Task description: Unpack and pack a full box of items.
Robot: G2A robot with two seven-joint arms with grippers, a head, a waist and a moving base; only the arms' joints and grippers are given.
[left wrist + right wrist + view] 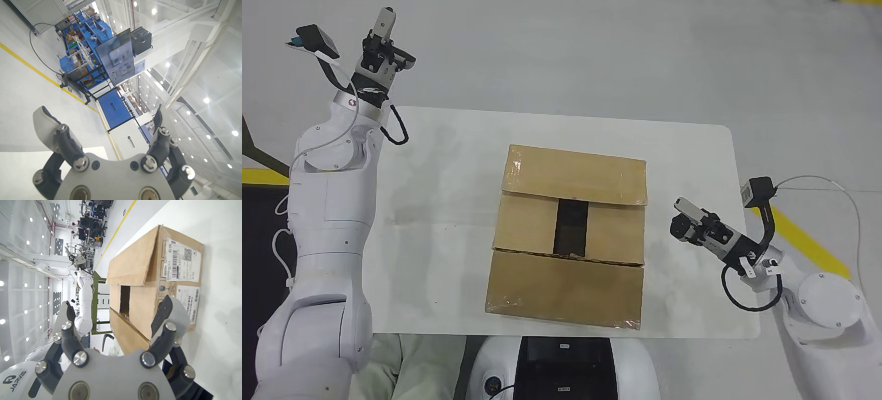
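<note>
Arms (330, 210): white, smooth rounded casing; a black cable (399, 128) loops behind each wrist.
Left gripper (101, 113), right gripper (116, 304): two pale grey fingers (44, 125) apiece, with black ribbed pads (159, 315) on the inner faces. Behind the fingers are black links (66, 140) with silver screws (81, 163) at the pivots, on a round grey plate (113, 178).
Dark printed mark (15, 379) on white casing, behind the right fingers.

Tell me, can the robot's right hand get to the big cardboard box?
Probably yes. The right hand is open and sits just beside the cardboard box, pointing at its side, with nothing between them that I can see.
</note>
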